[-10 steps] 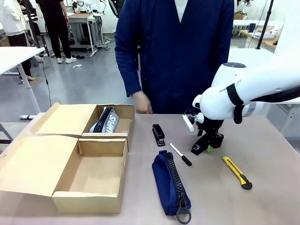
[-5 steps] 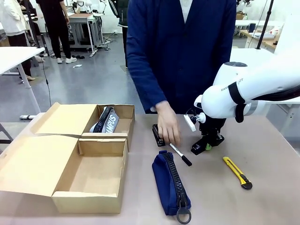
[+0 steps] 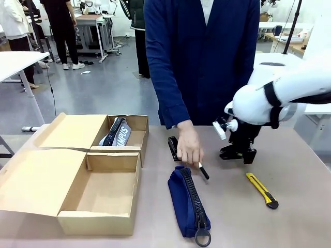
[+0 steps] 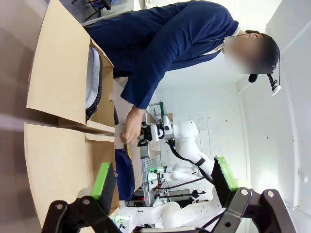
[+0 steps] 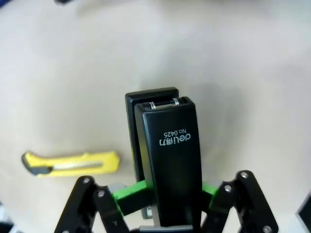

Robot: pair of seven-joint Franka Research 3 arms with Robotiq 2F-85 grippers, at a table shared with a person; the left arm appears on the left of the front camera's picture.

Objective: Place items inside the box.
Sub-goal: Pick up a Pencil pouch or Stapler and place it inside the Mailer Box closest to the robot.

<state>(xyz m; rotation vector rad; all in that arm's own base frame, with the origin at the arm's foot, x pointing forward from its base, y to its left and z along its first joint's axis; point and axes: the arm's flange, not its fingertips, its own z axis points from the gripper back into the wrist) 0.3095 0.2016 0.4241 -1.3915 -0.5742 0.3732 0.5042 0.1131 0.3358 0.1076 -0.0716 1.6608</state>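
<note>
The right gripper (image 5: 167, 193) has its fingers clamped on a small black stapler (image 5: 167, 145) at centre frame, with the yellow utility knife (image 5: 73, 163) on the tabletop (image 5: 243, 58) at lower left. The left gripper (image 4: 163, 182) holds its fingers wide, nothing between them. In the front view, centre, a person's hand (image 3: 189, 147) rests at the white marker (image 3: 204, 172) beside a second stapler (image 3: 172, 146); the navy pouch (image 3: 187, 204) lies lower centre and the box (image 3: 77, 175) stands open at lower left.

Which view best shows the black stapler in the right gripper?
Right wrist view: the small black stapler is clamped between the right gripper's green pads, print legible. Front view gives a dark shape under that gripper; left wrist view, too distant to tell.
</note>
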